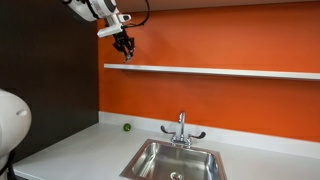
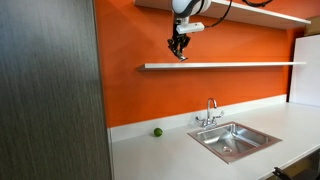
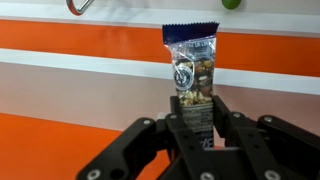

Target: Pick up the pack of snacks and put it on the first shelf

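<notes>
My gripper is shut on the pack of snacks, a narrow clear-and-dark packet of nuts with a blue top edge, held by its lower end. In both exterior views the gripper hangs just above the left part of the first shelf, a long thin white board on the orange wall. The packet shows there only as a small dark sliver under the fingers. In the wrist view the shelf runs as a white band behind the packet.
A white counter holds a steel sink with a tap and a small green ball by the wall. A second shelf runs higher up. A dark wood panel stands beside the counter.
</notes>
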You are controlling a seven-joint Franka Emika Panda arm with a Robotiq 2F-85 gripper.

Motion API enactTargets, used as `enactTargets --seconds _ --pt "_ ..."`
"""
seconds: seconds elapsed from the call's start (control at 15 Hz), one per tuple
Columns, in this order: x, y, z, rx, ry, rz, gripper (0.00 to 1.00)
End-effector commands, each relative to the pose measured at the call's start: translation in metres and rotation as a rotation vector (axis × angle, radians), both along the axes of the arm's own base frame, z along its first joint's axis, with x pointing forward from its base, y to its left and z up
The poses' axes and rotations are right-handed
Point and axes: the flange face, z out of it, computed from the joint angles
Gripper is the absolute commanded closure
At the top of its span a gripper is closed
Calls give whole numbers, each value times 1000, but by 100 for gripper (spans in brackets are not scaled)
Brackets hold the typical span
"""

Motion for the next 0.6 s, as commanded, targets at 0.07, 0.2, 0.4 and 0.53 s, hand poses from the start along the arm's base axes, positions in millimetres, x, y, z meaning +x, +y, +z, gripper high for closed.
enactTargets --seconds 0.07,0.2,0.4,0.53 --pt "36 -11 9 15 57 5 91" --pt "50 -15 7 23 77 0 91" --pt "69 -17 2 32 108 0 91" --pt "81 -19 -1 36 126 1 91"
